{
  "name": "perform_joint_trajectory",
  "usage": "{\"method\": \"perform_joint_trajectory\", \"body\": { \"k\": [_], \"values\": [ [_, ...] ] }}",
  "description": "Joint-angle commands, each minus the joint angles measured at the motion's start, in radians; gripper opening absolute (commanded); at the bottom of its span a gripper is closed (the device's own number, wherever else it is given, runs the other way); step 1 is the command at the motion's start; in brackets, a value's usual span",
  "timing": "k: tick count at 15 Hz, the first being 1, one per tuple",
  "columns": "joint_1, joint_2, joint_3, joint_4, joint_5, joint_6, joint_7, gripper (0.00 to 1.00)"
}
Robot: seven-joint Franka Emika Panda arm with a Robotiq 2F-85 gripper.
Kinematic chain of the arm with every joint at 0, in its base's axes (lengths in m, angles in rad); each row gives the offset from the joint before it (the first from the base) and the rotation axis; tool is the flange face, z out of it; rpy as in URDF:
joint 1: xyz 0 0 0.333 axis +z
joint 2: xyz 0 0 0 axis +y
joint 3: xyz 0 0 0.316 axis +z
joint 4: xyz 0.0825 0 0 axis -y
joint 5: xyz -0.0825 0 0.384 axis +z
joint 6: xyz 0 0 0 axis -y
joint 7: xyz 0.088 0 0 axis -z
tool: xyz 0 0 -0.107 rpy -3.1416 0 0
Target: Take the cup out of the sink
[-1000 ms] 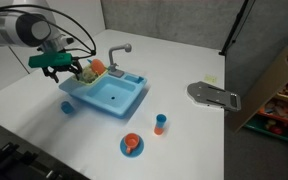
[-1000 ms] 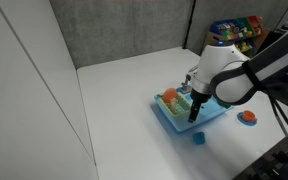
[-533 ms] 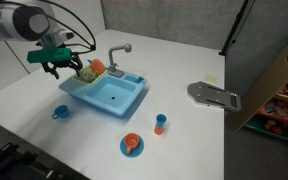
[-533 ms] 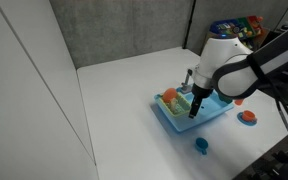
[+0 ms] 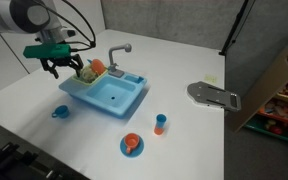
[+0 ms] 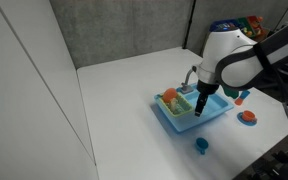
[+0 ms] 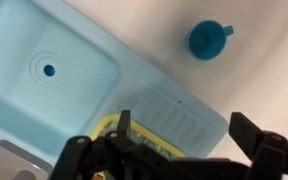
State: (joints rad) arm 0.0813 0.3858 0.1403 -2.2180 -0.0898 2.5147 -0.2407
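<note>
The small blue cup [image 5: 60, 112] sits on the white table outside the light blue sink [image 5: 124, 101], just off its corner. It also shows in the other exterior view [image 6: 201, 145] and in the wrist view [image 7: 210, 40]. My gripper [image 5: 56, 64] is open and empty. It hangs above the side compartment end of the sink [image 6: 216, 117], well above the cup and apart from it. In the wrist view the two dark fingers [image 7: 249, 130] stand wide apart over the sink's ribbed ledge [image 7: 169, 105], with the empty basin [image 7: 44, 70] at the left.
The grey faucet [image 5: 119, 52] rises at the sink's back, with green and orange items [image 5: 92, 68] beside it. A blue-and-orange upright cup [image 5: 160, 123] and an orange cup on a blue saucer [image 5: 131, 144] stand in front. A grey object [image 5: 214, 95] and a cardboard box [image 5: 274, 85] lie further off.
My gripper has risen and drawn back over the sink's end, away from the cup. The cup shifted slightly outward on the table one second ago and has lain still since.
</note>
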Motion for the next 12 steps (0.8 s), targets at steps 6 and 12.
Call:
{"method": "perform_joint_trajectory", "body": {
  "k": [6, 12],
  "values": [
    [-0.02, -0.152, 0.009, -0.032, 0.154, -0.268, 0.018, 1.0],
    [-0.018, -0.297, -0.036, -0.047, 0.162, -0.48, 0.088, 1.0]
  ]
}}
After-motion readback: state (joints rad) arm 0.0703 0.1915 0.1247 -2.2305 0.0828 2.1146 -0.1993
